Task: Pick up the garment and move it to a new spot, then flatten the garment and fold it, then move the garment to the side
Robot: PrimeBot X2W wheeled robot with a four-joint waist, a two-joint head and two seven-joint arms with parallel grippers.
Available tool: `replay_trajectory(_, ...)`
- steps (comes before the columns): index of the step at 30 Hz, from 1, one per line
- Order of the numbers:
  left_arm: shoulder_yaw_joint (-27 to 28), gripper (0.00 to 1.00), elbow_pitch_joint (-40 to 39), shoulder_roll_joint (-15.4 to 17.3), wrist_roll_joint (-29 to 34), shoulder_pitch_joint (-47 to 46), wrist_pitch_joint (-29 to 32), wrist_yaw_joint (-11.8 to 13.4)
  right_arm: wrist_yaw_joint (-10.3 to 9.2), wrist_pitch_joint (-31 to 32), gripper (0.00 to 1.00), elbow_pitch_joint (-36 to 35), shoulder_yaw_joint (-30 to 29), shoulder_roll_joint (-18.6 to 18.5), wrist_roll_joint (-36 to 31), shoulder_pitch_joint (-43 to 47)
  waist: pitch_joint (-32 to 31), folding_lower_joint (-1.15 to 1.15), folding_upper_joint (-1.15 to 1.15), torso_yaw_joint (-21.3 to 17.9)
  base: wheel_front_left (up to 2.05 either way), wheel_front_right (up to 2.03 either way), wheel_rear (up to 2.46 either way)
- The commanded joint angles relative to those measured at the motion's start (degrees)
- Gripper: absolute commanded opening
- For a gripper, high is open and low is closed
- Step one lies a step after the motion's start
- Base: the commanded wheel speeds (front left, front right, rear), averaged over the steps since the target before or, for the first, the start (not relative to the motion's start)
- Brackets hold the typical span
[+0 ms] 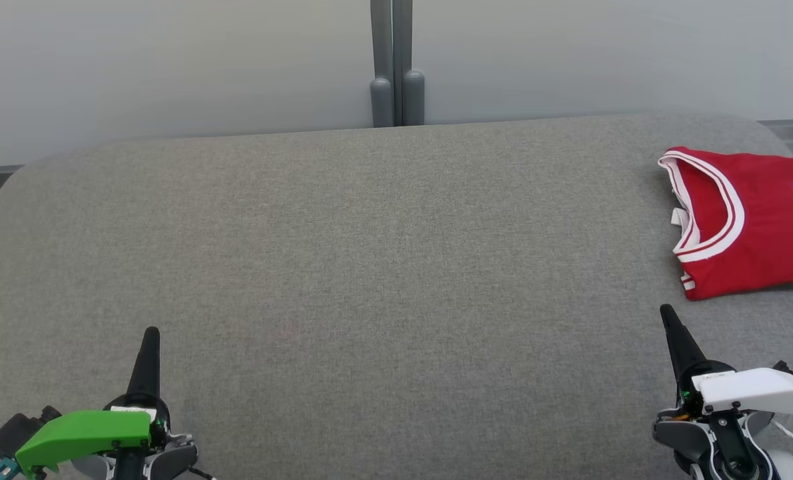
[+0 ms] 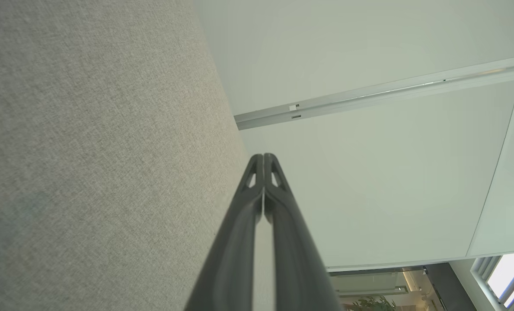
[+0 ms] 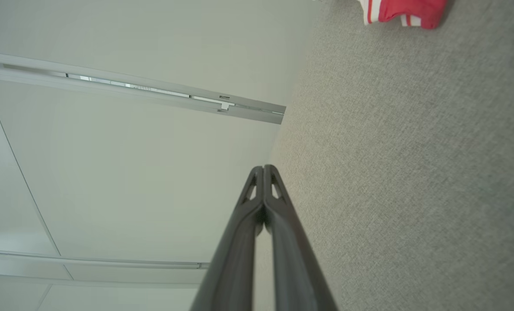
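Red with white striped trim, the garment (image 1: 756, 227) lies at the far right of the grey fabric counter (image 1: 383, 267), neckline toward the middle, its right part cut off by the head view's edge. It seems folded, though that is hard to judge. The left gripper (image 1: 151, 332) sits at the near left and the right gripper (image 1: 667, 310) at the near right, close to the garment but apart from it. Both pairs of jaws are pressed together, holding nothing.
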Motion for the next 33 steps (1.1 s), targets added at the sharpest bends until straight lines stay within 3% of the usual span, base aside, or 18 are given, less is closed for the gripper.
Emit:
replay_trajectory(1,0.3,0.0,-0.5,0.5,-1.6,-1.1,0.4,-0.5,0.04,0.4,0.0,0.0,-0.2,-0.3,1.5,-1.1,0.0,0.0,0.0,-0.1,0.0,0.0,0.0)
replay_trajectory(27,0.7,0.0,-1.2,0.5,-12.5,-2.5,3.4,-0.5,0.02,3.5,0.0,0.4,-0.6,-0.4,14.6,-2.5,0.3,0.0,0.0,-1.9,0.0,0.0,0.0)
replay_trajectory(33,0.6,0.0,-1.2,0.5,-12.3,-2.4,3.3,-0.5,0.02,3.4,0.0,0.4,-0.6,-0.4,14.3,-2.4,0.3,0.0,0.0,-1.9,0.0,0.0,0.0)
